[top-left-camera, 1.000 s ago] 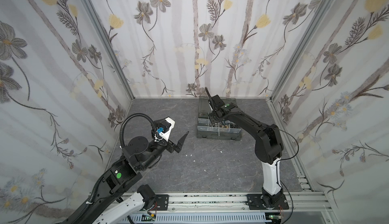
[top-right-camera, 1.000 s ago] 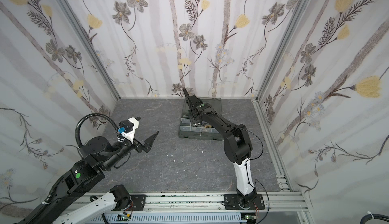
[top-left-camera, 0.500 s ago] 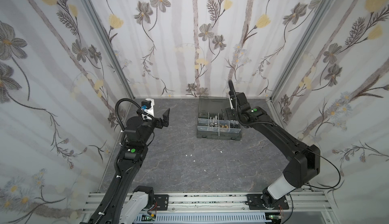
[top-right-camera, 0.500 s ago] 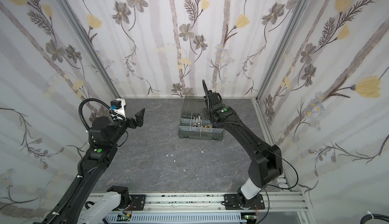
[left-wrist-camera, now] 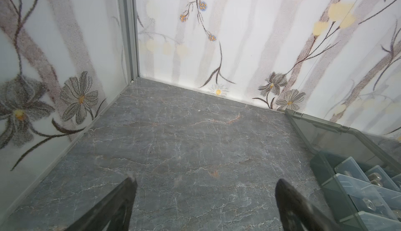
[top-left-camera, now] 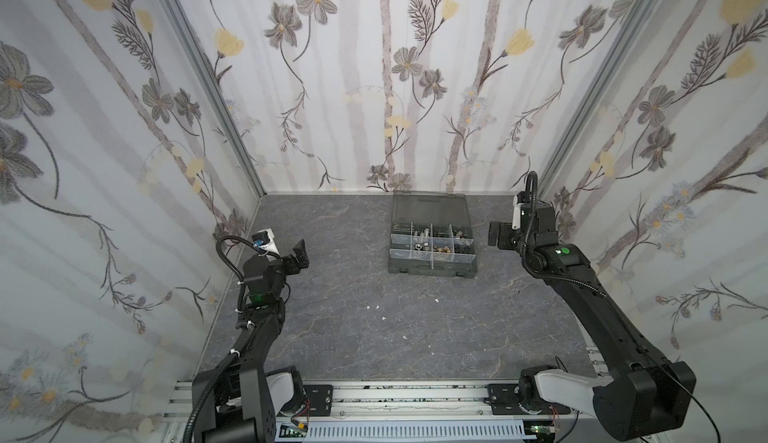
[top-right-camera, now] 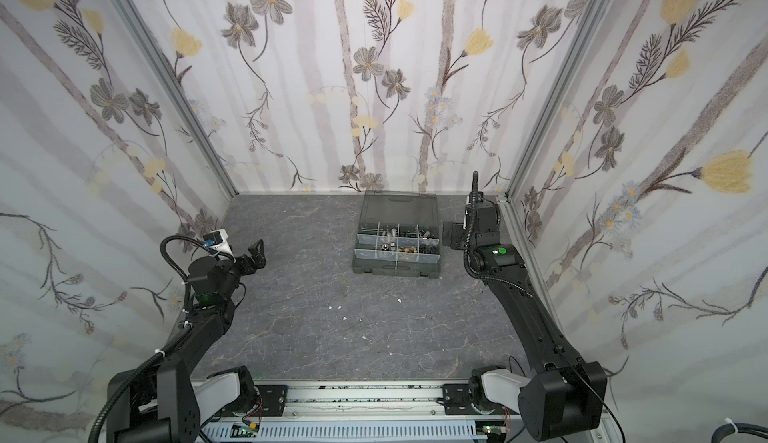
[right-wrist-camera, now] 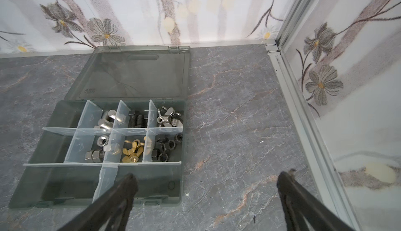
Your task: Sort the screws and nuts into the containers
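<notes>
The dark grey organiser case (top-left-camera: 432,268) (top-right-camera: 395,270) (right-wrist-camera: 65,184) lies at the back middle with its containers uncovered. In the right wrist view, silver screws (right-wrist-camera: 108,119) and black screws (right-wrist-camera: 136,119) fill back-row compartments beside silver wing nuts (right-wrist-camera: 167,119). Silver hex nuts (right-wrist-camera: 97,149), brass wing nuts (right-wrist-camera: 131,150) and black hex nuts (right-wrist-camera: 166,147) fill the middle row. My right gripper (top-left-camera: 498,235) (right-wrist-camera: 208,175) hangs open and empty just right of the case. My left gripper (top-left-camera: 300,254) (left-wrist-camera: 205,181) is open and empty over bare floor near the left wall.
The smoky lid (right-wrist-camera: 134,73) lies flat behind the case, against the back wall. A few tiny white specks (top-left-camera: 376,307) dot the grey floor in front. An aluminium wall rail (right-wrist-camera: 303,119) runs close beside the right gripper. Flowered walls enclose three sides.
The right gripper has left the case, swung to its right side and opened wide. The left arm has drawn back from the middle toward the left wall.
</notes>
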Robot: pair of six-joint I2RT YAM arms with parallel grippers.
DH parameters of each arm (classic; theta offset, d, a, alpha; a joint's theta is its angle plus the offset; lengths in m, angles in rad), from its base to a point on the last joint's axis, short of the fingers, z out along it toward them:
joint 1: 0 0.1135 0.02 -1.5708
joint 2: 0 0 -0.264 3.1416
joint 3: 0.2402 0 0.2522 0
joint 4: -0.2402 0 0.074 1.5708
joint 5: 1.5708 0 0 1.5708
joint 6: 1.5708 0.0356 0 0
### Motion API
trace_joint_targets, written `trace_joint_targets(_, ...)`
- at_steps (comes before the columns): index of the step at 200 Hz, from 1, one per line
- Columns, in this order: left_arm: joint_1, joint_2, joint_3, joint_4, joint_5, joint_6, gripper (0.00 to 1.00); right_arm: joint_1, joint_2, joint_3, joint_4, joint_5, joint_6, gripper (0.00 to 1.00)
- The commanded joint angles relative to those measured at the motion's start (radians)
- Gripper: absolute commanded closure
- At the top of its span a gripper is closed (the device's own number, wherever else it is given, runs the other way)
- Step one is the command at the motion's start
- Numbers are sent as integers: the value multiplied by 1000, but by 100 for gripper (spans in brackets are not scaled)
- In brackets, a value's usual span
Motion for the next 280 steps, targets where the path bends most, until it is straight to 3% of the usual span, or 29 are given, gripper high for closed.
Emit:
trace_joint_targets(1,3,68,-52,255,25,-75,0,-17,-25,-26,30,19,81,0)
trace_joint_targets(43,1,170,-104,448,11,-68,0,-28,-31,-53,42,15,115,1)
trace_joint_targets(73,1,198,-108,473,39,-79,0,-28,-46,-57,84,-45,84,0)
trace_joint_targets(92,0,228,-134,543,36,-98,0,-28,-90,-85,168,-72,75,0)
trace_joint_targets(132,-14,304,-133,606,80,-74,0,-28,-210,-206,393,7,70,0)
trace_joint_targets(170,-36,362,-146,665,68,-53,0,-28,-303,-357,613,-7,-34,0)
trace_joint_targets(203,-128,367,-106,575,-49,37,0,-28,-395,-601,867,-23,-164,0)
trace_joint_targets(226,-202,411,-105,598,-169,95,0,-28,-394,-714,988,45,-207,0)
trace_joint_targets(247,-208,431,-138,677,-223,79,0,-31,-355,-773,1065,151,-211,0)
trace_joint_targets(280,-208,431,-139,681,-236,72,0,-39,-257,-887,1260,124,-196,0)
